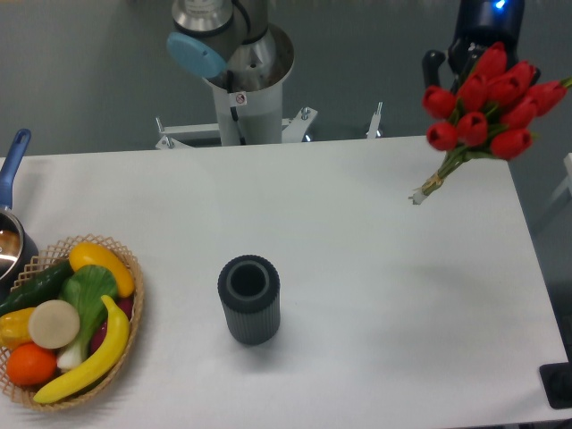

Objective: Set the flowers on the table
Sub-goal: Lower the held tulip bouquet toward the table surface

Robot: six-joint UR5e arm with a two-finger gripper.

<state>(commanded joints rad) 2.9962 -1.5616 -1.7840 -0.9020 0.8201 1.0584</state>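
The flowers (483,103), a bunch of red tulip buds on green stems tied with a tan band, hang tilted in the air over the far right corner of the white table (357,268). Their stem ends (422,193) point down and to the left, well above the tabletop. My gripper (454,63), black with a blue light, is at the top right behind the buds. It appears shut on the bunch. One dark finger (433,66) shows left of the buds; the rest is hidden.
A dark grey ribbed vase (248,298) stands upright at the table's middle front. A wicker basket (125,259) of fruit and vegetables sits at the front left, beside a pot with a blue handle (12,170). The robot base (241,80) is behind the far edge.
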